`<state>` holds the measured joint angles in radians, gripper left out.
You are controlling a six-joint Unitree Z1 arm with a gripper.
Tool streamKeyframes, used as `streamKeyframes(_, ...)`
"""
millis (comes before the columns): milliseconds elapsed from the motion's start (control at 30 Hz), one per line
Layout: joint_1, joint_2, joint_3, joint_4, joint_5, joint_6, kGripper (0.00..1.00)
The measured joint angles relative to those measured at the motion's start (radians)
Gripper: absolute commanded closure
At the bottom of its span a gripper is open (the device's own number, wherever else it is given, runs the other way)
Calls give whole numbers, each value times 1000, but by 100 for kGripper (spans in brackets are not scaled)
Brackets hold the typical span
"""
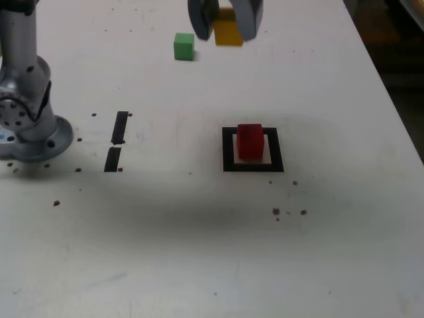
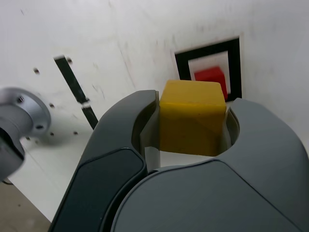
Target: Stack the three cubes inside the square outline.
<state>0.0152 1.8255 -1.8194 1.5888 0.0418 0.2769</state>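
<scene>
Red cube (image 1: 250, 142) sits inside the square outline (image 1: 229, 167); yellow cube (image 2: 193, 116) is gripped between the jaws, unstacked; green cube (image 1: 184, 47) remains on the table (image 1: 165, 232).

end effector (image 2: 193, 121): gripping yellow cube (image 2: 192, 116) | red cube (image 2: 212, 76): inside black square outline (image 2: 234, 67)

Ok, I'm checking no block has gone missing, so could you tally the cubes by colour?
Red: 1, inside the square outline (red cube)
Yellow: 1, held in the claw (yellow cube)
Green: 1, on the table (green cube)
Total: 3
</scene>
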Motion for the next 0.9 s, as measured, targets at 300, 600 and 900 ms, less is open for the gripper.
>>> streamKeyframes(300,-256,30,60,-10,-35,-322,85)
streamKeyframes(600,-233,113,62,-22,-14,-528,85)
streamKeyframes(900,-164,195,56,-57,10,-525,85)
